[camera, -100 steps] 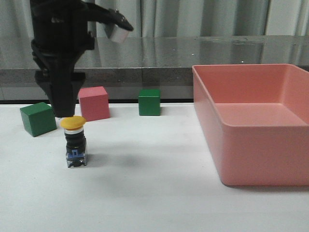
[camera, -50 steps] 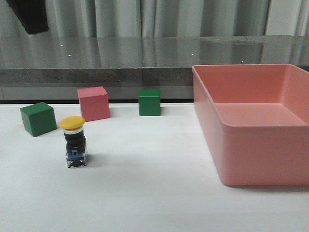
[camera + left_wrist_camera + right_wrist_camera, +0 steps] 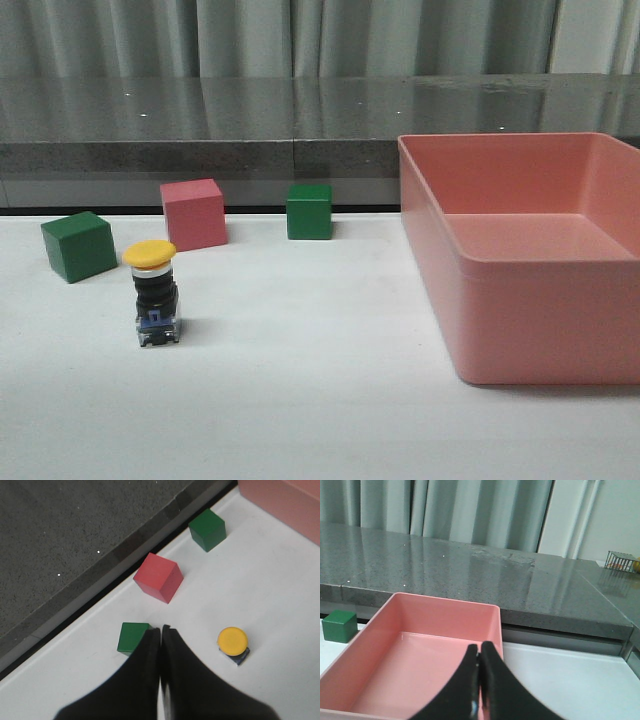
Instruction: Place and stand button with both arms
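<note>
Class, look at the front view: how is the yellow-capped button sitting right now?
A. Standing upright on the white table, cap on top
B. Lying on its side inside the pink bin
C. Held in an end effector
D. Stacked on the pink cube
A: the button stands upright on the table, yellow cap up, with nothing gripping it.

Button (image 3: 152, 293) left of bin (image 3: 470, 320) (apparently apart)

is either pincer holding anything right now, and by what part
Nothing is held. The left pincer and right pincer are both shut and empty; the button stands free on the table.
</note>
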